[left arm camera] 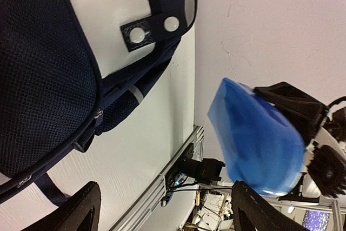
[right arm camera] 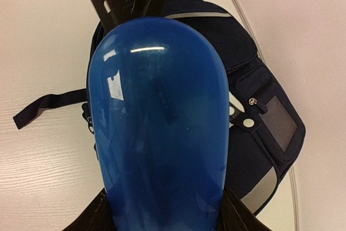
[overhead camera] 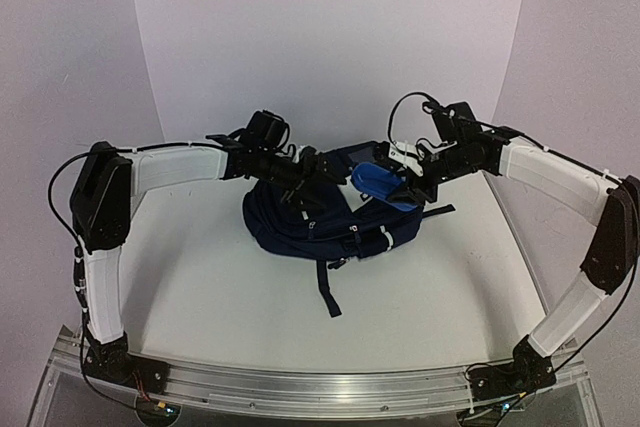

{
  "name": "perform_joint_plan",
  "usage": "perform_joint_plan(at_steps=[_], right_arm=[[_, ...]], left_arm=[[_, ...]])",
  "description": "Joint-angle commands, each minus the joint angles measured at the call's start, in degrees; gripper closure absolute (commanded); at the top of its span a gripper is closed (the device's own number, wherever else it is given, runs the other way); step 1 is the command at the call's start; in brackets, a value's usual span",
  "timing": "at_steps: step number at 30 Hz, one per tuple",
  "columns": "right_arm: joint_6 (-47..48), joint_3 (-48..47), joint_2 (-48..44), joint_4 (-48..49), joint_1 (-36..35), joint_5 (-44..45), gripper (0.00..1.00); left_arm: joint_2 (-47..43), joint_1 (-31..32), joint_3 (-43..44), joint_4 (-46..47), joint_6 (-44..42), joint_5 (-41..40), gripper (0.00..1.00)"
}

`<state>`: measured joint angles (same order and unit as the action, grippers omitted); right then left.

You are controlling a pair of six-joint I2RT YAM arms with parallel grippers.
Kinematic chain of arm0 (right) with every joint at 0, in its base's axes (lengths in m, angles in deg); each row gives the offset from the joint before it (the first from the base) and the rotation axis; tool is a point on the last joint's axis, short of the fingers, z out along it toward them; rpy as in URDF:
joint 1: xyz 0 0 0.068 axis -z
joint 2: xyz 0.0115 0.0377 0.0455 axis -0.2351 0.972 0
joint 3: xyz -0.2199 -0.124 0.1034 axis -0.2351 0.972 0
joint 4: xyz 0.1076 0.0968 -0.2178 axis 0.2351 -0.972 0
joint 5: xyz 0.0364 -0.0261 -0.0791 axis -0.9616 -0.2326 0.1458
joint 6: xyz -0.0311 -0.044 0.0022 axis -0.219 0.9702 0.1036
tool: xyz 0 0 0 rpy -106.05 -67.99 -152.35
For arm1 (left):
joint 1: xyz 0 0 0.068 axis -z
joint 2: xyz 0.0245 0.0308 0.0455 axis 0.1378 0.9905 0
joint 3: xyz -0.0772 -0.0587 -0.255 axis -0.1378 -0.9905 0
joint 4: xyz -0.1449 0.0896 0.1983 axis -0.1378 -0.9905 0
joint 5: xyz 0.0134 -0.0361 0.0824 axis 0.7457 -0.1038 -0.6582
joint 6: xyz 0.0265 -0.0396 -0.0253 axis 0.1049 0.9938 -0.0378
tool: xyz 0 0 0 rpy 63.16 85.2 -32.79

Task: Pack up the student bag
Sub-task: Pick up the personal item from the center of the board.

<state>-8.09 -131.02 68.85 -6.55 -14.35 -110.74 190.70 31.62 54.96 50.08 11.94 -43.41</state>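
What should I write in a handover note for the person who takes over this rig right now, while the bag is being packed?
Left gripper: fingers open and empty, close by the large navy-blue fabric backpack with thin white stripes.
Right gripper: shut on the glossy blue rounded pouch, held in the air over the backpack.
Backpack: lies on the white table between the two arms.
Done: the pouch is picked up.
Left to do: put the pouch into the backpack. Whether its mouth is open does not show.
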Motion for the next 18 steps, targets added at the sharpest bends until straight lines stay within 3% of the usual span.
perform_joint_plan(at_steps=[1, 11, 18], right_arm=[[0.68, 0.77, -1.32, 1.52, -0.45, 0.62, 0.44], [-0.25, -1.26, 1.09, 2.95, -3.45, 2.0, 0.44], [-2.43, -2.68, 2.41, 4.36, -4.53, 2.73, 0.45]], left_arm=[[-6.69, -0.41, 0.45, 3.98, -1.29, 0.94, 0.16], [-0.2, 1.45, 6.52, 7.72, 0.76, 9.43, 0.18], [2.01, 1.66, 7.67, 8.01, 1.58, 10.77, 0.32]])
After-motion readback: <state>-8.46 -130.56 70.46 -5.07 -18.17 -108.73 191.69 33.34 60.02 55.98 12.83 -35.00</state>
